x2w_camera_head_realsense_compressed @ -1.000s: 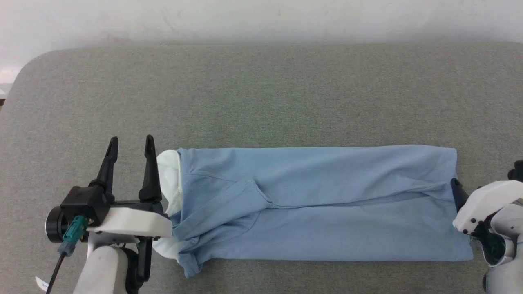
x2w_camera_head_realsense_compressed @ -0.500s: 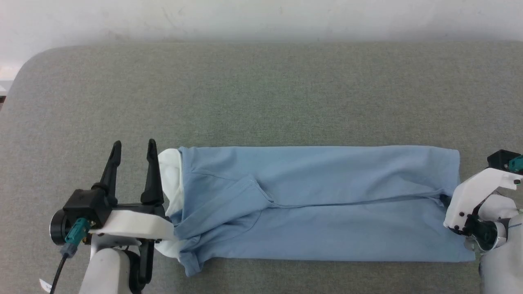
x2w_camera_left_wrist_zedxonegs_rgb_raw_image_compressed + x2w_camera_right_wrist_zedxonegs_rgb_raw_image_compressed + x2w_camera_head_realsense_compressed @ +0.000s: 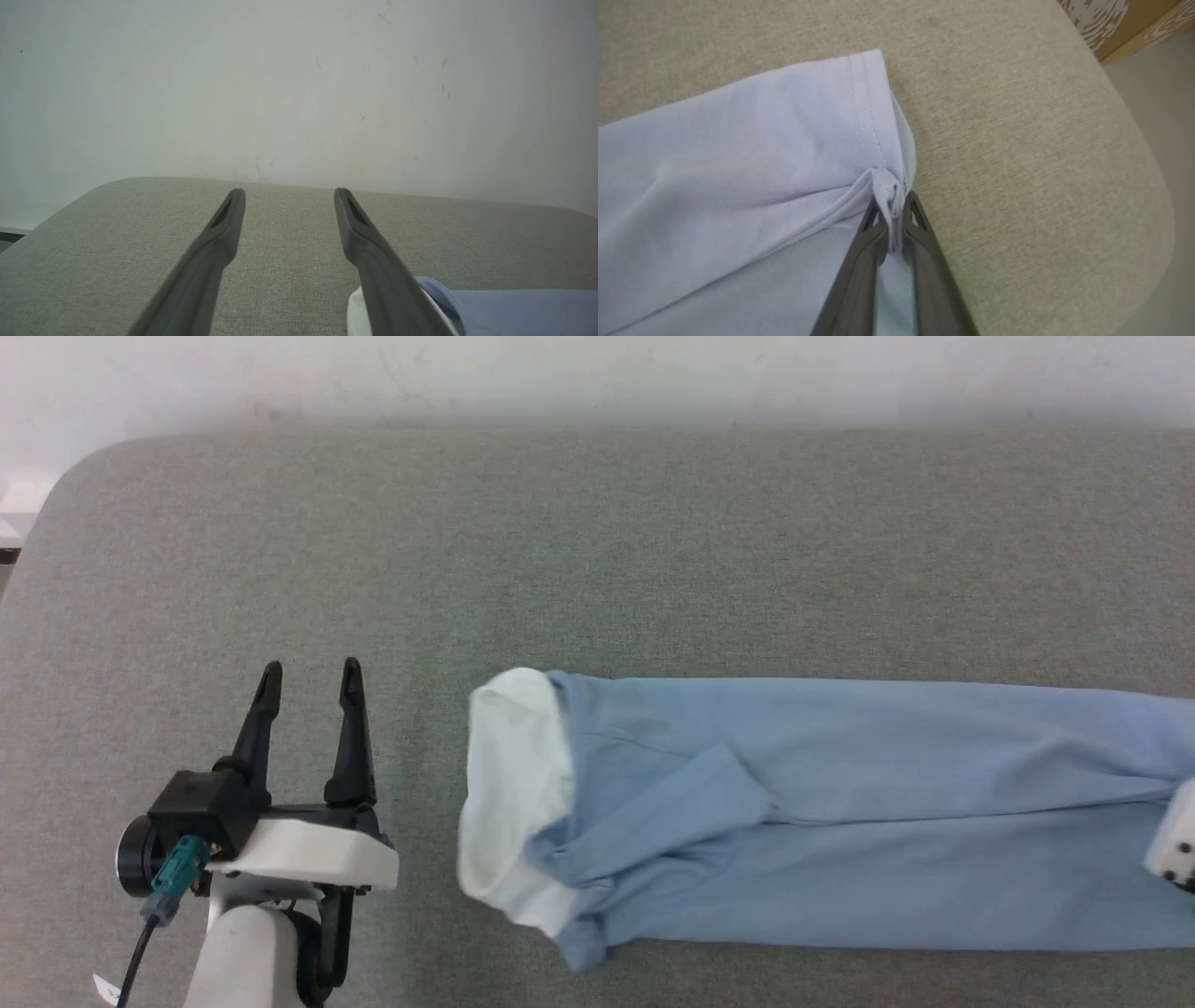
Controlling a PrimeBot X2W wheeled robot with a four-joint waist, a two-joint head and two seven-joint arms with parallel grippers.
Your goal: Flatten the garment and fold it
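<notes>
- The garment lies as a long folded blue strip on the grey table, running in the head view from centre out to 3 o'clock and off the frame edge.
- Its white collar end faces 9 o'clock, with a sleeve folded over the body just beside it.
- Left gripper sits at 8 o'clock, fingers spread apart and pointing to 12 o'clock. It holds nothing, and the collar lies clear of it at its 3 o'clock.
- Right gripper: the right wrist view has it pinched tight on a bunched fold of the garment's stitched hem.
- From that pinch the hem runs up toward 12 o'clock, lying flat on the table.
</notes>
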